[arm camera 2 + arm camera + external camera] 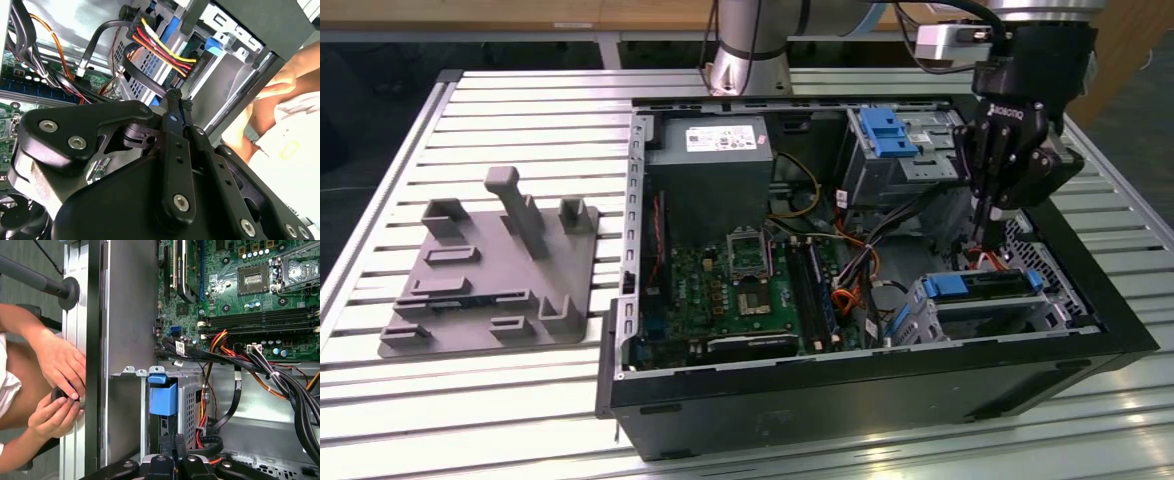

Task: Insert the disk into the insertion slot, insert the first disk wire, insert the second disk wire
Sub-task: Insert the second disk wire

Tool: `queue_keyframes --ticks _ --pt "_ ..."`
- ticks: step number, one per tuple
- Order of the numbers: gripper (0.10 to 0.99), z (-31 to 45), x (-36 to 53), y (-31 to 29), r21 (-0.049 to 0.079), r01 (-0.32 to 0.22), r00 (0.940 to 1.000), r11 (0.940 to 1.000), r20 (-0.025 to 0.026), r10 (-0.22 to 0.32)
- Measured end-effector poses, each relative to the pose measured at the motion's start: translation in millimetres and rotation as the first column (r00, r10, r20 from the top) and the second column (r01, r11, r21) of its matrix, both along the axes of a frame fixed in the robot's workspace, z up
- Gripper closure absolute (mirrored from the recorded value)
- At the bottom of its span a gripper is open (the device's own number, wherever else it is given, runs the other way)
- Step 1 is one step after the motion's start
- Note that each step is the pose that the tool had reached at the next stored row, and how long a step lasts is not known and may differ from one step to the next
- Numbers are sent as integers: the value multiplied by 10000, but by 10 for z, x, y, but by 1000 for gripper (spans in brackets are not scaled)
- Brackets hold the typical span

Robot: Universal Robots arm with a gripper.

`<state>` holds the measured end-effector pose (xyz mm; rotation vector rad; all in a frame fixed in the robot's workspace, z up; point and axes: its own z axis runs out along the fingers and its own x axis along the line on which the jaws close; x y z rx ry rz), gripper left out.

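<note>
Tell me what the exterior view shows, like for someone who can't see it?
A black gripper on a robot arm reaches down into an open computer case, just above the disk with blue rails sitting in the insertion slot. A green circuit board lies inside, and a grey plastic stand sits on the slatted table.

Arm upright, wrist pointing down at a tilt, gripper (983, 232) fingers (174, 97) pressed nearly together.

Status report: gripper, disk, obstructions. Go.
Gripper shut, near the top of the case, just above the disk. Disk seated in the insertion slot. Loose wires beside the slot; a person's hands at the case's outer wall.
</note>
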<state>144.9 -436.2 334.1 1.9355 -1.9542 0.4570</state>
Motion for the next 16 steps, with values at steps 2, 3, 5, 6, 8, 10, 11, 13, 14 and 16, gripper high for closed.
queue_keyframes --ticks 2,3,5,6,8,10,11,13,14,16 --pt "941 0 1 -8 33 1 10000 10000 -1 -1" --pt "941 0 2 -25 117 0 10000 9999 -1 0" --pt "941 0 2 -58 324 -1 10000 9995 0 1" --pt "941 0 2 -73 417 -1 10000 9991 0 1" --pt "941 0 2 -105 584 -1 10000 9983 0 1" --pt "941 0 2 -139 718 0 10000 9974 -1 1" --pt "941 0 2 -157 778 0 10000 9970 0 0" --pt "941 0 2 -192 914 0 10000 9958 0 0" --pt "941 0 2 -210 998 0 10000 9950 0 0" --pt "941 0 2 -244 1193 0 10000 9929 -1 0"
